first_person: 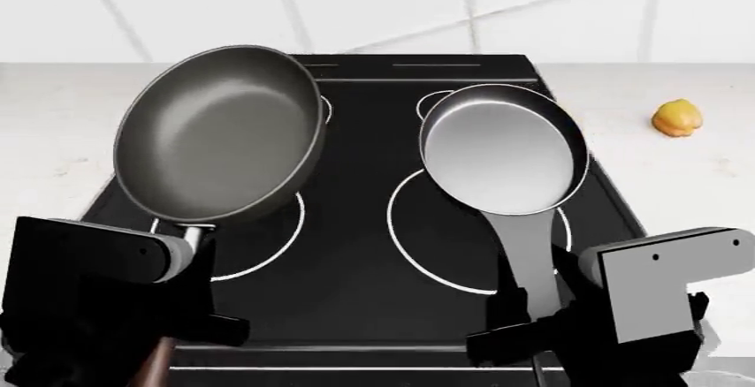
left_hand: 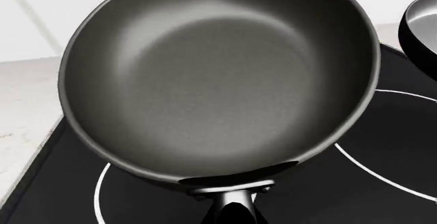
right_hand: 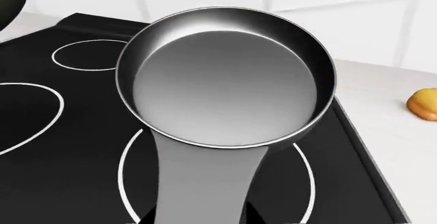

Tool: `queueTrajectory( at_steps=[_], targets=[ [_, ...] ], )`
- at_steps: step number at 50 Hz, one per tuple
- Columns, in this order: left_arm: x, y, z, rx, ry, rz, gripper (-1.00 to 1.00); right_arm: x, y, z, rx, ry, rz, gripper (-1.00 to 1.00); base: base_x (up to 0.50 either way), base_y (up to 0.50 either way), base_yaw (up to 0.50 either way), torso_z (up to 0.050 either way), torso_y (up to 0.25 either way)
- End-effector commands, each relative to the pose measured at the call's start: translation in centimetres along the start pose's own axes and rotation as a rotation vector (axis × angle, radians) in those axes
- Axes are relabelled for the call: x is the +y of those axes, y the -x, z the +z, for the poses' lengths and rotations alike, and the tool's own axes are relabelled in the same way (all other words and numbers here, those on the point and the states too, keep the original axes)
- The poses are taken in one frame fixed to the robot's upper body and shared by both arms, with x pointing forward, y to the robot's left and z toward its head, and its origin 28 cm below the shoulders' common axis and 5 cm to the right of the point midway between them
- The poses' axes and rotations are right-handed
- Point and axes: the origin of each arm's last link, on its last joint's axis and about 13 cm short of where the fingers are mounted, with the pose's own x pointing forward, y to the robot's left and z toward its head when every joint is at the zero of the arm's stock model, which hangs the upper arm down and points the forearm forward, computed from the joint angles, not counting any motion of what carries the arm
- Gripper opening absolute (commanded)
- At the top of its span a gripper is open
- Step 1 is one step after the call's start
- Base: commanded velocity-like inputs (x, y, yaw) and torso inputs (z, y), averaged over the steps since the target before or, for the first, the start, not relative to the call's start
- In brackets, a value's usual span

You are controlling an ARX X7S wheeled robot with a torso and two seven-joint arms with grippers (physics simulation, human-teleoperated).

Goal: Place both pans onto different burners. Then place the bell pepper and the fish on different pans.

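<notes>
My left gripper (first_person: 177, 268) is shut on the handle of the larger dark pan (first_person: 218, 131), holding it tilted over the left burner (first_person: 254, 247). In the left wrist view this pan (left_hand: 218, 75) fills the picture, and its handle runs down into my jaws. My right gripper (first_person: 531, 316) is shut on the flat grey handle of the smaller pan (first_person: 505, 148), which hangs over the right burner (first_person: 437, 237); the right wrist view shows that pan (right_hand: 225, 75) too. The yellow-orange bell pepper (first_person: 676, 117) lies on the counter to the right of the cooktop. The fish is out of view.
The black glass cooktop (first_person: 366, 263) is set into a pale counter (first_person: 690, 184). A white tiled wall (first_person: 390, 7) stands behind it. A small white ring (right_hand: 89, 55) is marked at the back of the cooktop, behind the pans.
</notes>
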Motion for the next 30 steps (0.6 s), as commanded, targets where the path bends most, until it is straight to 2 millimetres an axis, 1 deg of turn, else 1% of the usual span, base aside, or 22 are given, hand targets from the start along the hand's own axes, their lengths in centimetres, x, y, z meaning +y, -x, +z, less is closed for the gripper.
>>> queueTrajectory(
  at_steps=[1,5,10,21,30],
  targets=[
    [0.0,0.0,0.2,-0.022,0.014,0.115,-1.0,-0.4,-0.2,0.5,-0.054,-0.004,-0.03,-1.0,0.0,0.5,0.0,0.0,0.0],
    [0.0,0.0,0.2,-0.021,0.016,0.116,-1.0,-0.3,-0.2,0.6,-0.056,-0.004,-0.028,-1.0,0.0,0.5,0.0,0.003,0.003],
    [0.1,-0.2,-0.2,-0.025,0.036,0.109,-1.0,-0.6,-1.0,0.8,-0.034,-0.023,-0.052,-1.0,0.0,0.0,0.0,0.0,0.002],
    [0.5,-0.4,-0.7,-0.024,0.059,0.108,-1.0,-0.9,-1.9,1.3,-0.018,-0.018,-0.083,-1.0,0.0,0.0,0.0,0.001,0.002],
    [0.7,-0.8,-1.1,-0.028,0.084,0.094,-1.0,-1.3,-1.8,1.8,0.008,0.005,-0.127,-1.0,0.0,0.0,0.0,0.001,0.002]
  ],
)
